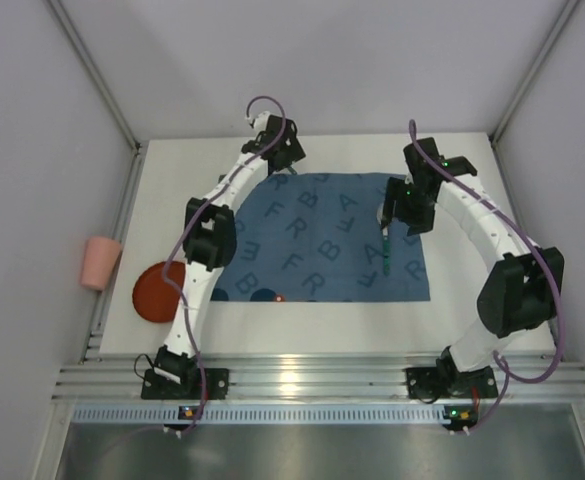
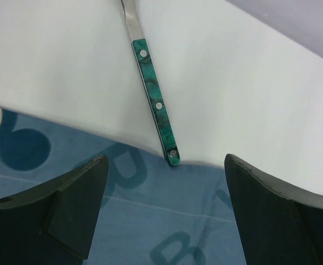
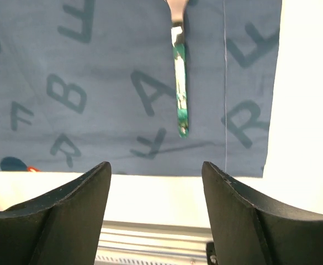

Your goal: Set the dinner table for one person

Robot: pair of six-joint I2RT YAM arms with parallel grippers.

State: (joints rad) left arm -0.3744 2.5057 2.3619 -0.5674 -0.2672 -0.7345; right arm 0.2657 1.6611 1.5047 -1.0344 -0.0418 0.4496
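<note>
My left arm stretches to the far edge of the placemat [image 1: 322,240], left tool [image 2: 165,176] pointing down, spread wide, gripping nothing. My right arm elbows outward and reaches in over the mat's right side. The right tool [image 3: 155,171] is spread too, and empty. The white bench [image 1: 372,322] lies under both arms. Letters on the blue cloth: F, R, B, A. Count: one green-handled utensil [image 2: 154,99] on bare bench, a second utensil [image 3: 179,94] on the mat, one red plate [image 1: 157,290], one pink cup [image 1: 100,262].

White arms [image 1: 185,305], black joints [image 1: 209,233], purple cables [image 1: 263,101]
</note>
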